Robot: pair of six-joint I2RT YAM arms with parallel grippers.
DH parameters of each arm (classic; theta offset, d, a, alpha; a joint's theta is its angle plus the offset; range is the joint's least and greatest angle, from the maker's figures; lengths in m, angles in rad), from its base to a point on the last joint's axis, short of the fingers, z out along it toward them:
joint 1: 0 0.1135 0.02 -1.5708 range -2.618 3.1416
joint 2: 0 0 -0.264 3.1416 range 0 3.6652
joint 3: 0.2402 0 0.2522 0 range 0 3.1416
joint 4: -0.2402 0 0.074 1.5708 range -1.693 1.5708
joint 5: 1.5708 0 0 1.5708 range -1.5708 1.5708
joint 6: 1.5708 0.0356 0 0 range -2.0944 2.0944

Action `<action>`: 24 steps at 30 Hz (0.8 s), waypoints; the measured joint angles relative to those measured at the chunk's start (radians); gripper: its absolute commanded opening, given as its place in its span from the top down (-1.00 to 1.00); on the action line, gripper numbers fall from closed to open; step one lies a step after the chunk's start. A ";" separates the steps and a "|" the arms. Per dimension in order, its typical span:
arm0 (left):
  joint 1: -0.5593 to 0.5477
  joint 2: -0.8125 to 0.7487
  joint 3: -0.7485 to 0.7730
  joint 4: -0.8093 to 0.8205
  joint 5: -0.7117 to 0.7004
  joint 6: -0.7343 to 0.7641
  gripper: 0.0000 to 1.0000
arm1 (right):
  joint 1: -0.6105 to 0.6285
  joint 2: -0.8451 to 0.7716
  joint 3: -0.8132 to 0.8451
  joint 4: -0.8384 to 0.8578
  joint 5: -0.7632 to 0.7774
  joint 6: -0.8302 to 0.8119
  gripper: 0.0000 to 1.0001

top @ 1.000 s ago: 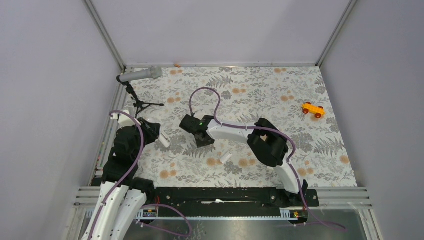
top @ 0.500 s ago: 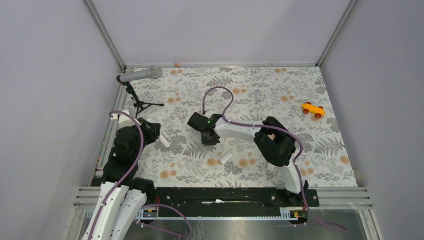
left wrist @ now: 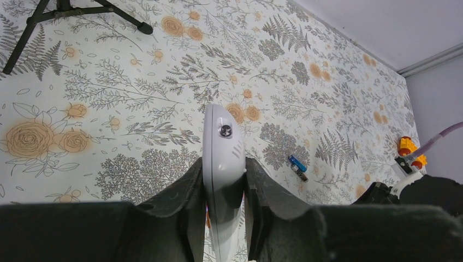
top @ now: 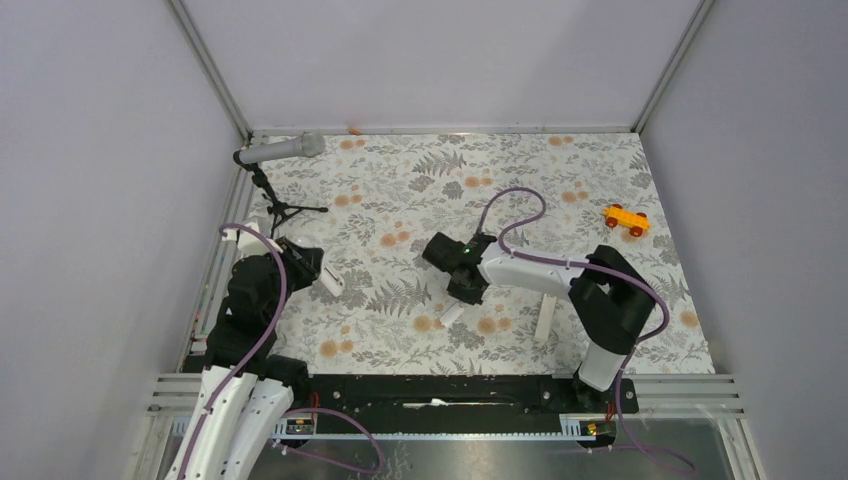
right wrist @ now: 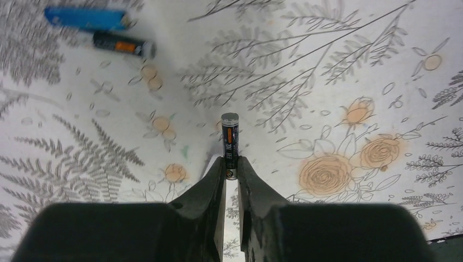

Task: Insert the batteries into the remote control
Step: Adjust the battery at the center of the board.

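While in right hand [right wrist: 231, 165], battery [right wrist: 230, 136] (dark).

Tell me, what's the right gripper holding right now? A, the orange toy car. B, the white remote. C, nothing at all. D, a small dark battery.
D: in the right wrist view, a dark battery with an orange label is pinched at its lower end between the fingers of the right gripper.
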 measured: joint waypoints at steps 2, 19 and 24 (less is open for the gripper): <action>0.000 -0.008 -0.004 0.001 0.004 -0.001 1.00 | -0.037 -0.019 -0.030 0.012 -0.019 0.028 0.69; 0.000 -0.040 -0.013 -0.003 0.021 -0.004 1.00 | -0.121 -0.003 -0.034 0.062 -0.114 0.068 -0.07; 0.000 -0.038 -0.013 -0.004 0.021 0.000 1.00 | -0.126 -0.089 -0.035 0.172 -0.128 -0.242 0.01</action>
